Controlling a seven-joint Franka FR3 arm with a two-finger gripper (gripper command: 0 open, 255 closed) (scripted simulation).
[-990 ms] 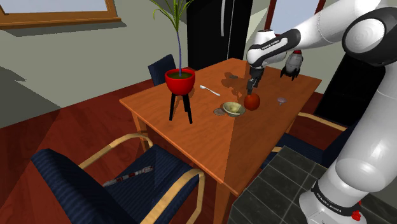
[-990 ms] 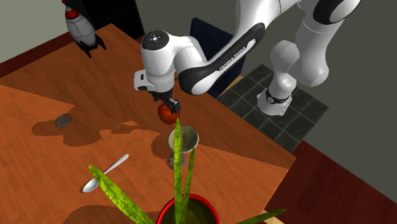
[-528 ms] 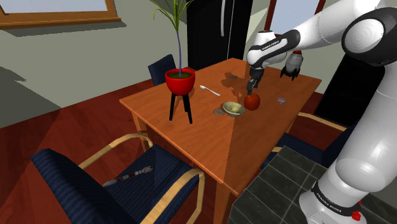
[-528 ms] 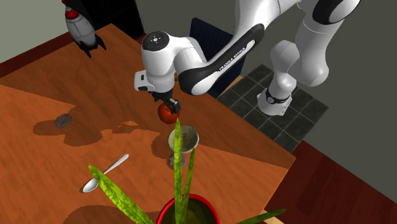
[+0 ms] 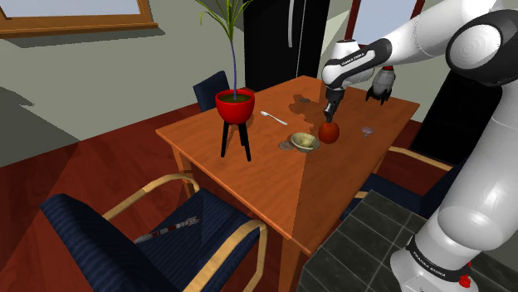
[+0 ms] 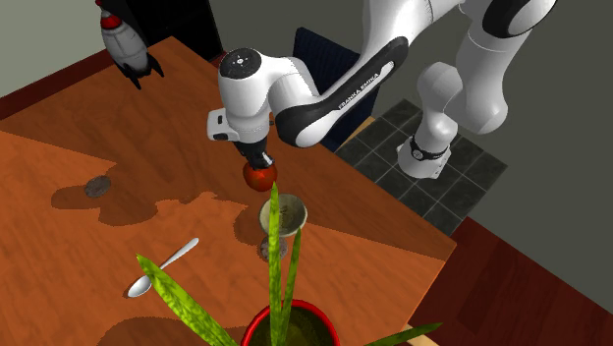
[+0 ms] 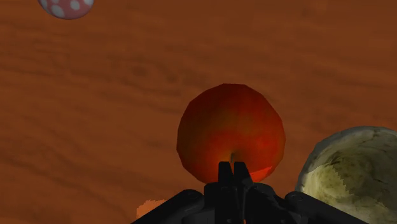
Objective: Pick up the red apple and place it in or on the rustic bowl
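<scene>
The red apple (image 5: 329, 133) (image 6: 260, 177) (image 7: 230, 137) sits on the wooden table (image 5: 249, 178), right beside the mottled greenish-cream bowl (image 5: 304, 142) (image 6: 282, 217) (image 7: 347, 172). My gripper (image 5: 331, 116) (image 6: 259, 162) (image 7: 233, 168) hangs straight over the apple, pointing down at its top. In the wrist view the two black fingers close on the apple's stem with a narrow gap between their tips, and the fruit's body lies beyond them, not clasped. The bowl holds nothing.
A red plant pot (image 5: 235, 106) on a black stand is at the shoulder view's left of the bowl. A spoon (image 5: 270, 115) (image 6: 162, 267), a toy rocket (image 5: 382, 83) (image 6: 126, 44) and a small spotted disc (image 5: 366, 130) (image 7: 65, 6) lie around. Blue armchairs (image 5: 124, 240) flank the table.
The fingers, spread apart over the apple a moment ago, have closed to a narrow gap. The arm and the apple have stayed where they were.
</scene>
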